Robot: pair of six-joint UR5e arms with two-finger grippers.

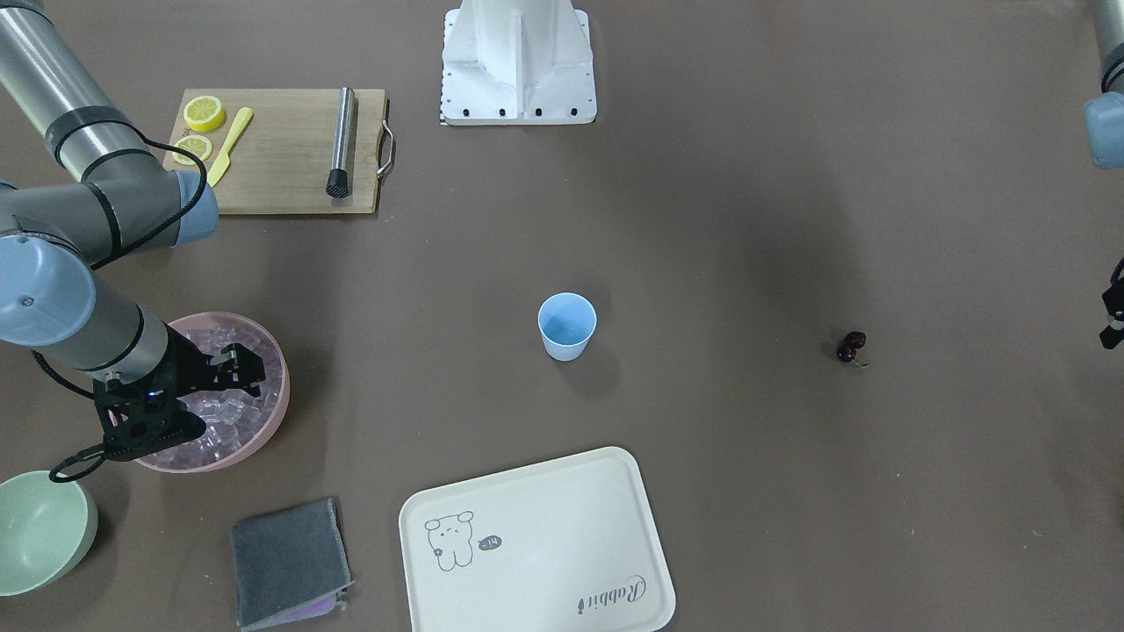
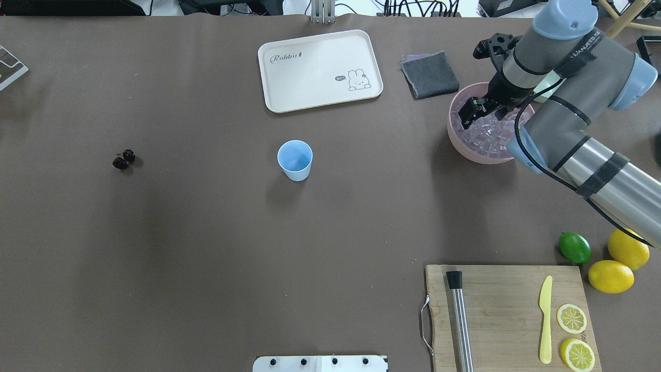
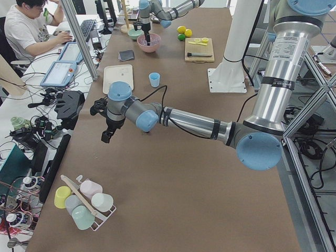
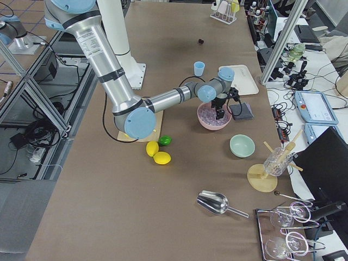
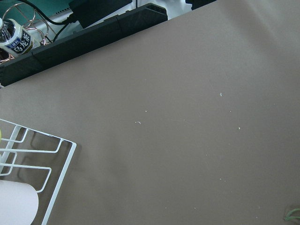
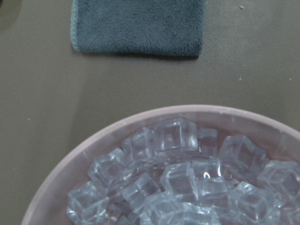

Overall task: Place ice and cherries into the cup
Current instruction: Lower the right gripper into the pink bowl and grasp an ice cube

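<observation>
The light-blue cup (image 2: 295,160) stands upright mid-table, also in the front view (image 1: 566,326); I see nothing in it. The dark cherries (image 2: 124,159) lie on the brown mat far to the cup's left, alone (image 1: 852,347). Clear ice cubes (image 6: 187,178) fill the pink bowl (image 2: 454,135). My right gripper (image 2: 471,112) hangs just over the ice in the bowl (image 1: 246,369), fingers apart and empty. My left gripper (image 1: 1113,316) shows only as a sliver at the frame edge, beyond the cherries; it is wide open.
A cream tray (image 2: 310,77) and a grey cloth (image 2: 429,75) lie at the far side. A cutting board (image 2: 506,310) holds a steel muddler, a yellow knife and lemon slices. A lime (image 2: 575,247), lemons and a pale green bowl (image 1: 35,527) are nearby.
</observation>
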